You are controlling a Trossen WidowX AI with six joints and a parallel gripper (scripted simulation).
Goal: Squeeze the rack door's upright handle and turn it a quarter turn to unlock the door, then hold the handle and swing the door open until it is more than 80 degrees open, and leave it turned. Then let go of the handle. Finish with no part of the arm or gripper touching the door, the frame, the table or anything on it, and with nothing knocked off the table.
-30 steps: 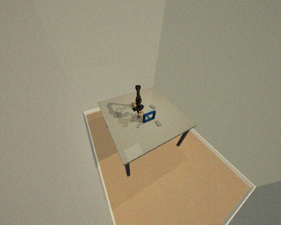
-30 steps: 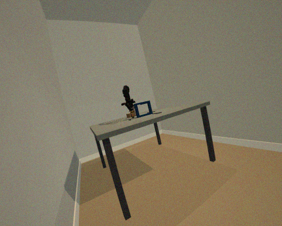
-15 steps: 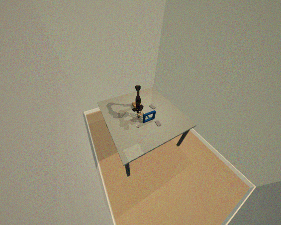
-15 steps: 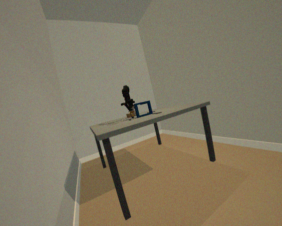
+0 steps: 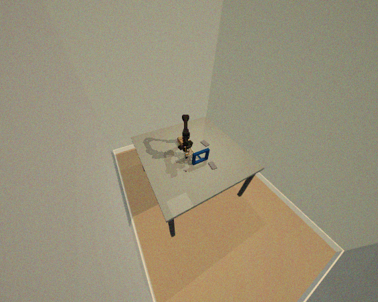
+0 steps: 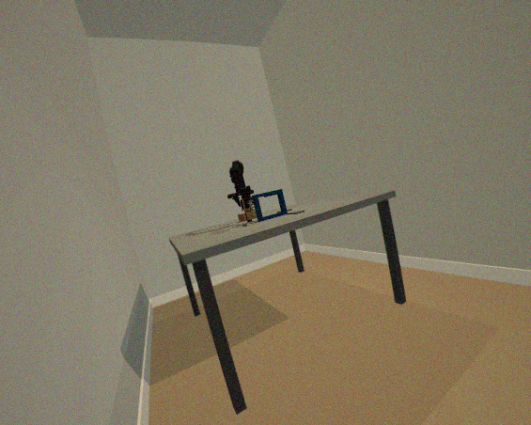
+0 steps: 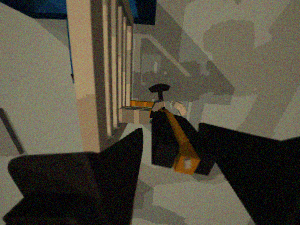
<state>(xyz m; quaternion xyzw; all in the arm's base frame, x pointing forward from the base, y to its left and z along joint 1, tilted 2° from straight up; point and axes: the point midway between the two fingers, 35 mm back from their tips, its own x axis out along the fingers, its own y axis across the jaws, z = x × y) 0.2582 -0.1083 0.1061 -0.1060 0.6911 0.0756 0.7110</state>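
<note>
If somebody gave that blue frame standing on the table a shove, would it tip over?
The blue frame might well tip if pushed on its broad face, since it stands upright and looks thin for its height. A push along its length would more likely slide it. Its straight, thick bars suggest it's stiff.

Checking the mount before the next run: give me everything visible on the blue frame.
The blue frame is a rectangle of four plain, straight bars around an open middle, matte and solid-looking; the material can't be told. It stands upright on the table, with its lower bar along the top. The pale slatted door reaches up to it in the wrist view; whether they touch is unclear.
</note>
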